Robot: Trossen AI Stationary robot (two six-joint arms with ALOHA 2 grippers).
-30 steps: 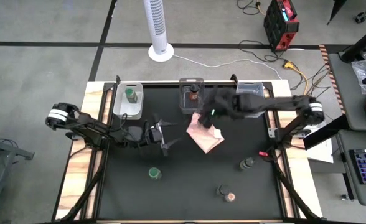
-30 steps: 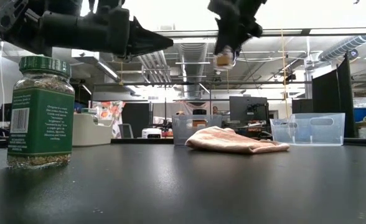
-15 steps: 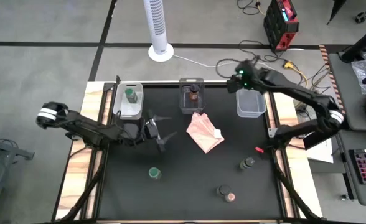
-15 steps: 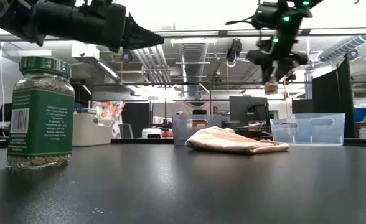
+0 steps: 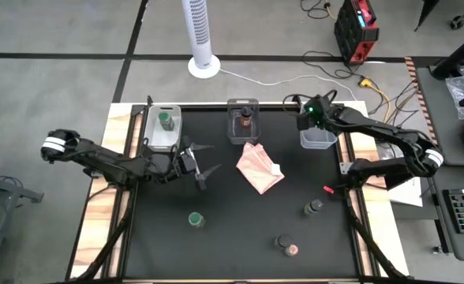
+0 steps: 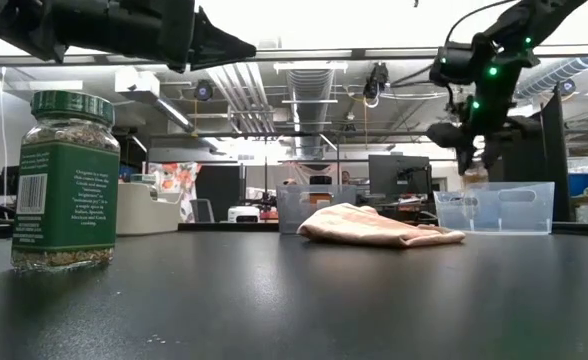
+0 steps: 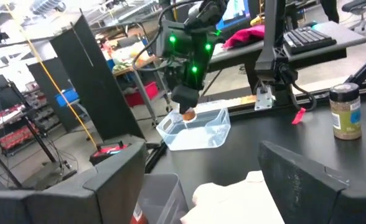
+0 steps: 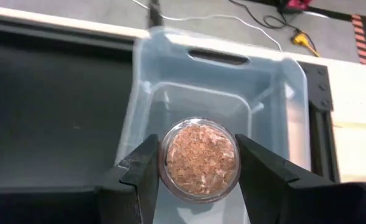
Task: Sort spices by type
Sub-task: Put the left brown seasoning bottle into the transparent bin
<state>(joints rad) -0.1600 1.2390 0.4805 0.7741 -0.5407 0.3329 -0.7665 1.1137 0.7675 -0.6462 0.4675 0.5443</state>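
My right gripper (image 5: pixel 308 120) is shut on a small jar of pinkish-tan flakes (image 8: pixel 200 158) and holds it over the clear right bin (image 5: pixel 319 136), near its rim in the low view (image 6: pixel 472 172). My left gripper (image 5: pixel 203 164) is open and hovers above the table between the left bin (image 5: pixel 162 130) and the pink cloth (image 5: pixel 260 167). A green-lidded jar (image 5: pixel 165 120) stands in the left bin, and a dark-lidded jar (image 5: pixel 246 120) in the middle bin. On the table stand a green-lidded jar (image 5: pixel 195 219), a dark-lidded jar (image 5: pixel 314 207) and a pinkish-tan-lidded jar (image 5: pixel 289 246). My right gripper pinches the jar's round side wall (image 8: pixel 164 163) between its two fingers (image 8: pixel 140 171), one on each side. The fingers come from above, pointing down into the bin. The jar is lifted clear, its round flake-coloured end facing the wrist camera.
The pink cloth lies crumpled in the middle of the black mat. A small red object (image 5: pixel 327 190) lies near the mat's right edge. The three bins line the far edge. The near green jar (image 6: pixel 66 180) stands close to the low camera.
My right gripper has carried the jar from above the cloth and middle bin toward the table's far right, then come down over the right bin. My left arm has drawn back a little toward the table's left edge, its gripper staying open.
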